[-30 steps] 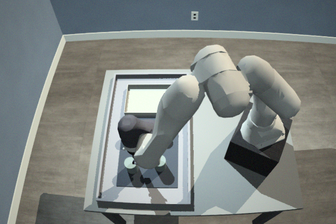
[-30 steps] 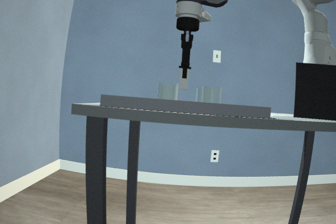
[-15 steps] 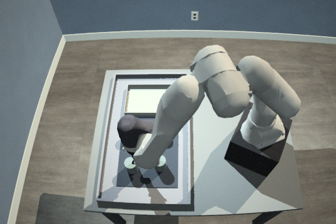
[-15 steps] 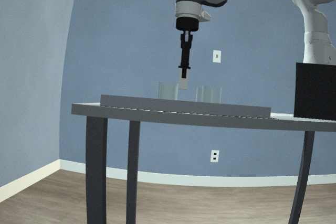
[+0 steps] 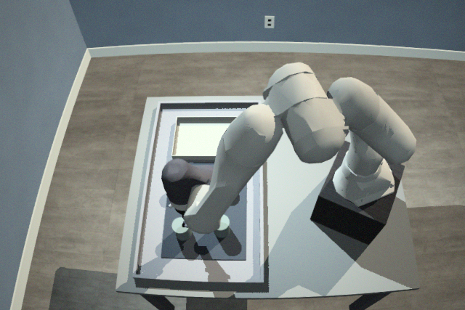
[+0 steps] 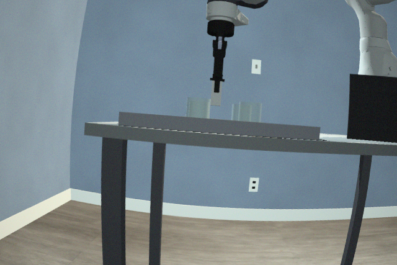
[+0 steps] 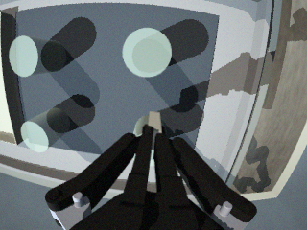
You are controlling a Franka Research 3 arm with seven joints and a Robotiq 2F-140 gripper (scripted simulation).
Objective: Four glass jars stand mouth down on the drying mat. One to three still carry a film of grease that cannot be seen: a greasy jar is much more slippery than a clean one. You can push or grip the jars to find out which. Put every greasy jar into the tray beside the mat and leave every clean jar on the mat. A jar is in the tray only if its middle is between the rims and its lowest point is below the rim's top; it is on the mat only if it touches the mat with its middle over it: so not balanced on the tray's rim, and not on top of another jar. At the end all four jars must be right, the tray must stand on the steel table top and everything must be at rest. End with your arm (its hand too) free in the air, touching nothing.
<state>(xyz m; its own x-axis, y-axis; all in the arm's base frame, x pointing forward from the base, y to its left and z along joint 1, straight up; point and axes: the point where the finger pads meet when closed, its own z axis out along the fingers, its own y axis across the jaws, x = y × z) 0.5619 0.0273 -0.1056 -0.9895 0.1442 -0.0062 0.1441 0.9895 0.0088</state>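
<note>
The dark drying mat [image 5: 242, 223] [image 7: 192, 77] lies on the near half of the table. In the wrist view three pale glass jars stand on the mat: one [image 7: 149, 53] ahead of the fingers and two at the left [image 7: 23, 57] [image 7: 35, 136]. A fourth jar [image 7: 138, 126] shows only as a sliver behind the fingertips. The top view shows two jars [image 5: 178, 226] [image 5: 225, 222]; the arm hides the others. My gripper [image 7: 153, 120] [image 6: 216, 98] is shut and empty, its tips close beside the left jar [image 6: 198, 107] at its upper part. The pale tray [image 5: 195, 139] lies empty beyond the mat.
A raised grey rim [image 5: 150, 186] [image 6: 218, 124] runs around the mat and tray area. The arm's black base block [image 5: 345, 220] [image 6: 371, 108] stands at the right of the table. Another jar [image 6: 247, 111] stands right of the gripper.
</note>
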